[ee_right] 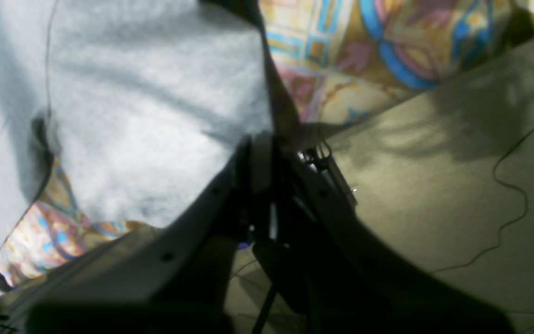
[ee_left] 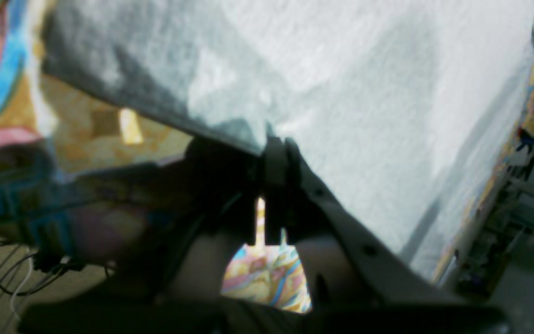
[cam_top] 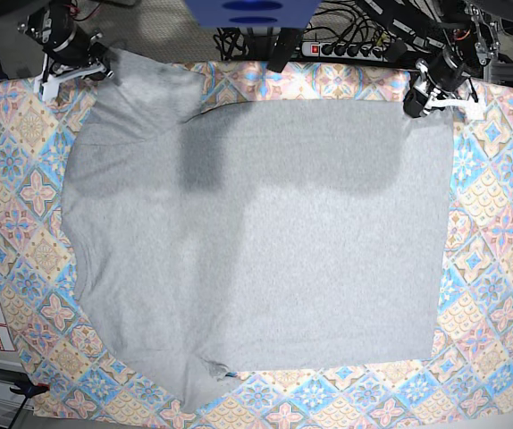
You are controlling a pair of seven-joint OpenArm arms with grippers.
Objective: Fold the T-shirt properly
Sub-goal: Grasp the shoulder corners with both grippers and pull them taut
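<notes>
Plainly both pinch cloth — left claw [ee_left: 274, 148] and right claw [ee_right: 260, 153] grip the T-shirt [cam_top: 265, 241].

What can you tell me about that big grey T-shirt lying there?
The T-shirt is a large, plain, light heather-grey soft knit, spread nearly flat on the tile-patterned cloth. One short sleeve juts out at the near edge; no print shows. Shadows fall across its far part. The right end effector is shut on one far corner, the left end effector on the other, so both corners are pinched and slightly raised.
</notes>
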